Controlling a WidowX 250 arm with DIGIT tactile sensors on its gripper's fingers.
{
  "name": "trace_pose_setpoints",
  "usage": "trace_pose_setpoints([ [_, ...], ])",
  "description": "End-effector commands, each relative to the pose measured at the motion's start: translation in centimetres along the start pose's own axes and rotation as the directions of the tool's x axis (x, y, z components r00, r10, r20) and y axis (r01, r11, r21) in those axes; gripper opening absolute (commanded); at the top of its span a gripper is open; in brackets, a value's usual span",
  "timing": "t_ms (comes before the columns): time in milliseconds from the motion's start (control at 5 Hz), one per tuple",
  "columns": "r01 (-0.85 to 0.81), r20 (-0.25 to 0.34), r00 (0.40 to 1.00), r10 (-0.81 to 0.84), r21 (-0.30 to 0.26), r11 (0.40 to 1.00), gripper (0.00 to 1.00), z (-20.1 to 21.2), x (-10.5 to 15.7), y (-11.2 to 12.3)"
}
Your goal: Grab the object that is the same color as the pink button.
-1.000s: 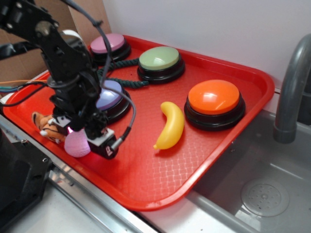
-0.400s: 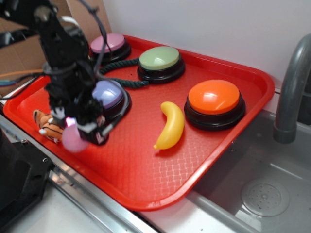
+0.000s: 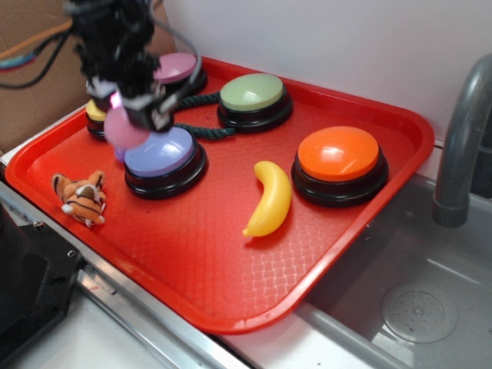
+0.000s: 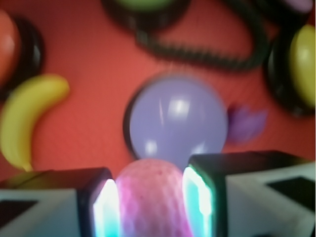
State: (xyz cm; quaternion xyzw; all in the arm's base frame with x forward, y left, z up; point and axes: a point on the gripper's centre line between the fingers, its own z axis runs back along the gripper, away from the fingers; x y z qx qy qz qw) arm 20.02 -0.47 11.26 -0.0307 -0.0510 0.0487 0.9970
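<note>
My gripper (image 3: 123, 115) is shut on the pink ball (image 3: 123, 129), held in the air above the tray's left side, just left of the lavender-blue button (image 3: 164, 157). In the wrist view the dimpled pink ball (image 4: 152, 200) sits squeezed between my two fingers (image 4: 104, 207), with the lavender-blue button (image 4: 177, 121) below it. The pink button (image 3: 176, 68) stands at the tray's far left corner, partly hidden behind my arm.
On the red tray (image 3: 231, 292) stand a green button (image 3: 254, 96), an orange button (image 3: 338, 161), a yellow button (image 3: 94, 115) behind my gripper, a banana (image 3: 269, 198), a tiger toy (image 3: 79, 198), a dark rope (image 3: 201, 127) and a small purple piece (image 4: 247, 122). A sink and faucet (image 3: 461, 138) lie right.
My gripper has risen from the tray's front-left part with the pink ball in it and moved toward the back. The tiger toy now shows fully.
</note>
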Motion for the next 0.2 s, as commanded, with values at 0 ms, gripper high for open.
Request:
trace_pose_setpoints([
  [0,0.153,0.082,0.984,-0.158,0.063,0.986,0.00,3.85,4.14,0.95],
])
